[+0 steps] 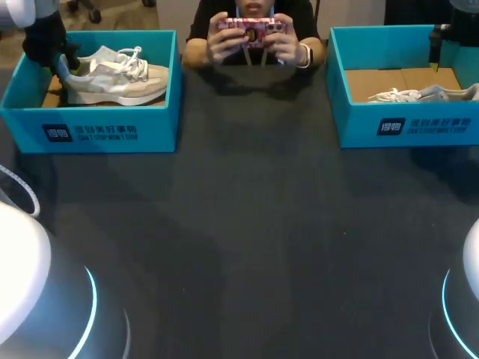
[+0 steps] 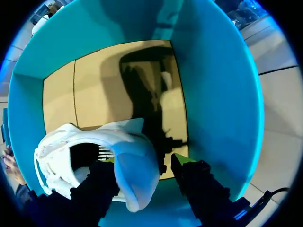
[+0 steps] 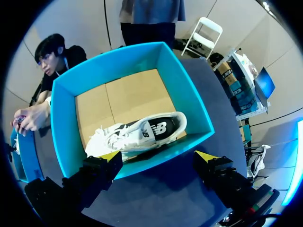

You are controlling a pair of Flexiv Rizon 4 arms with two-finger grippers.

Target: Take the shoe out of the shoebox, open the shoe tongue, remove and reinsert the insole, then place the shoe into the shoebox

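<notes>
Close under the left wrist camera, the left gripper point(image 2: 142, 161) is down inside the left box point(image 2: 222, 94). Its fingers point(image 2: 199, 189) are spread, with the heel of the left shoe point(image 2: 113, 151) between them. One finger lies at the shoe's collar and the other stands a little clear of the heel, so nothing is clamped. This white shoe rests on its sole on the box's tan floor point(image 2: 118, 85), its mouth gaping toward the camera.

From the head view, the left shoe point(image 1: 112, 75) sits with its heel near the left gripper point(image 1: 63, 56) and its toe toward the table's middle. Its laces are loose on top. The left box point(image 1: 90, 131) is teal and stands at the table's far left.

The right gripper point(image 3: 158, 158) hangs above the near wall of the right box point(image 3: 64, 123), its fingers wide apart and holding nothing. The right shoe point(image 3: 137, 132) lies in that box along the near wall and sits upright on its sole, with its laces spilling at one end. In the head view the right shoe point(image 1: 426, 94) shows low behind the front wall of the right box point(image 1: 404, 127), with the right gripper point(image 1: 435, 52) over the box's far right part.

Between the boxes, at the far edge of the dark table point(image 1: 247, 247), a person's hands point(image 1: 221, 41) hold a phone point(image 1: 251, 30). The arm bases point(image 1: 30, 299) fill the near corners.
</notes>
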